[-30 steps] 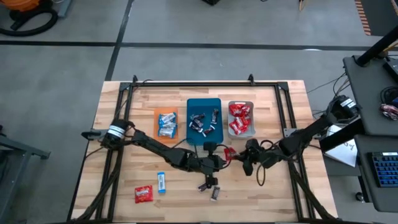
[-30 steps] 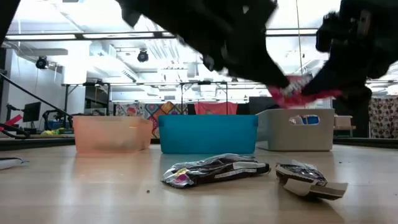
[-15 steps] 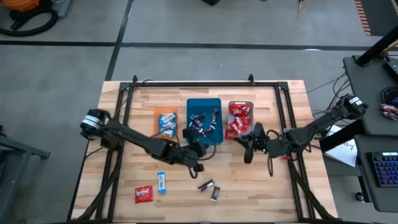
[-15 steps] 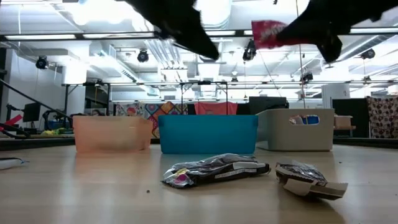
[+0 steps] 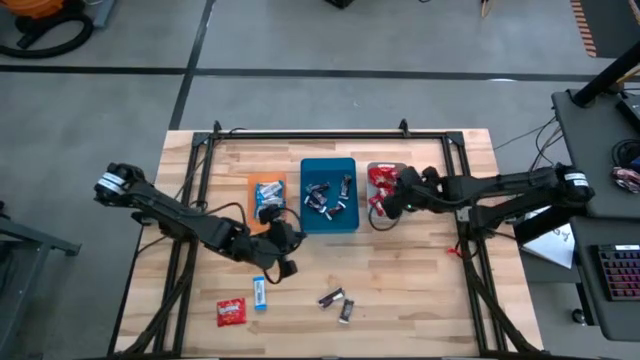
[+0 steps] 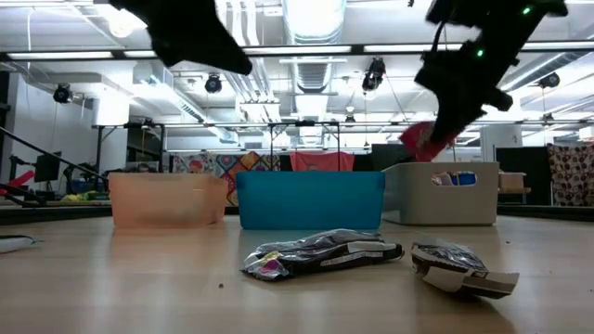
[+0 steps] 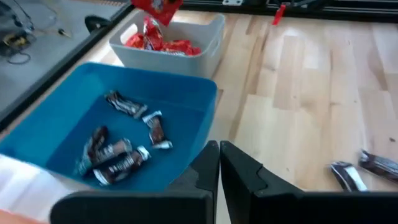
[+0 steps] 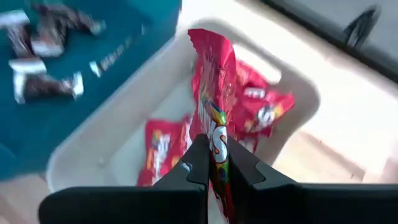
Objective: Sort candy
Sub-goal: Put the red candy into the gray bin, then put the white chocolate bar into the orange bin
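A red candy [image 8: 214, 118] is clamped in the closed right pincer [image 5: 388, 203] above the grey tray [image 5: 402, 168], right of centre. The left pincer [image 5: 283, 240] is closed and empty. Sorting is mostly done; four candies [image 5: 334, 297] remain on the counter [image 5: 430, 300], lower centre.

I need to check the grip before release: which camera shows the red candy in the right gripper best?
The right wrist view: the red candy stands edge-on in mid-frame, pinched between the fingers above the grey tray. The low view shows it hanging beneath the right gripper; the high view barely shows it; the left wrist view catches a distant edge.
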You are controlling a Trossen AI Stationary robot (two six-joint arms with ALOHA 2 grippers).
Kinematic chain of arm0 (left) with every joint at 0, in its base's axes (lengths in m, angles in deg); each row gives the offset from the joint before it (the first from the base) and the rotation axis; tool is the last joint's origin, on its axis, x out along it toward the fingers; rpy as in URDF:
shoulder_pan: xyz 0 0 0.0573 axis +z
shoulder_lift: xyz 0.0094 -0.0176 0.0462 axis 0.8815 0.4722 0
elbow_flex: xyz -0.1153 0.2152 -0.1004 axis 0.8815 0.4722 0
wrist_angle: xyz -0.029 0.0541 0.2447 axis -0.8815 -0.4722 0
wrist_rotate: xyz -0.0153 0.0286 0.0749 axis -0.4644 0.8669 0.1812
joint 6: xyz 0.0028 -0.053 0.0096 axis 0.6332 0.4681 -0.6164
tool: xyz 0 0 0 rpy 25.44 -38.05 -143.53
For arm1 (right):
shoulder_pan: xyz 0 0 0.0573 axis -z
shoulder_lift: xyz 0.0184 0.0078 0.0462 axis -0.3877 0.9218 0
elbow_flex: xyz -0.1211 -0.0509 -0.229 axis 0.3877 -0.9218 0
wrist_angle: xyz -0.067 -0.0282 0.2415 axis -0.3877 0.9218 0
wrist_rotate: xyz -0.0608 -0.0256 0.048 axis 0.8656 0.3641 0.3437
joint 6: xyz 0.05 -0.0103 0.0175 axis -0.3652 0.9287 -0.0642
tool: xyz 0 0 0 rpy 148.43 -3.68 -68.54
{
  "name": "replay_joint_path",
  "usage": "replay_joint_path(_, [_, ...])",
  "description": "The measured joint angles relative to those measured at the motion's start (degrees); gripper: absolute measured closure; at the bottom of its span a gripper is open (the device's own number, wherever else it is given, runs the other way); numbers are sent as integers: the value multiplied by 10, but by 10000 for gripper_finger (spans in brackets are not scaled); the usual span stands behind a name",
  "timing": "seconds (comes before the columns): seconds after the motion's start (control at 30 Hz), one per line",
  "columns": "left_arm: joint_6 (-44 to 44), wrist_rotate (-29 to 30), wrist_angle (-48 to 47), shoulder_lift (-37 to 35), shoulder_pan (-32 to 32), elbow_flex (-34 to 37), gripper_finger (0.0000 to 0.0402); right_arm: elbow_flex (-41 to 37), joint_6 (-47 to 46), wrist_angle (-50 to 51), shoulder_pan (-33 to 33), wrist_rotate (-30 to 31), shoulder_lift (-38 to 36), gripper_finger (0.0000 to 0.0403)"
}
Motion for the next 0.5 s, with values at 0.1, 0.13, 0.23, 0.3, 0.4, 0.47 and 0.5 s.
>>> replay_joint_path(0.1, [24,0,1,-4,-9,15,401,0,15,-1,18,-24,19,382])
replay_joint_path(0.13, [30,0,-1,-4,-11,17,401,0,16,-2,20,-21,23,376])
replay_joint_path(0.23, [38,0,3,-1,-15,19,402,0,18,-4,21,-17,32,354])
replay_joint_path(0.3, [38,1,3,4,-16,19,402,0,23,-5,21,-17,35,340])
replay_joint_path(0.4, [38,1,2,8,-17,19,402,0,28,-9,21,-17,36,325])
replay_joint_path(0.47, [39,0,2,8,-17,19,401,0,28,-10,21,-17,33,317])
replay_joint_path(0.5, [41,0,2,8,-18,19,402,0,28,-11,21,-17,31,314])
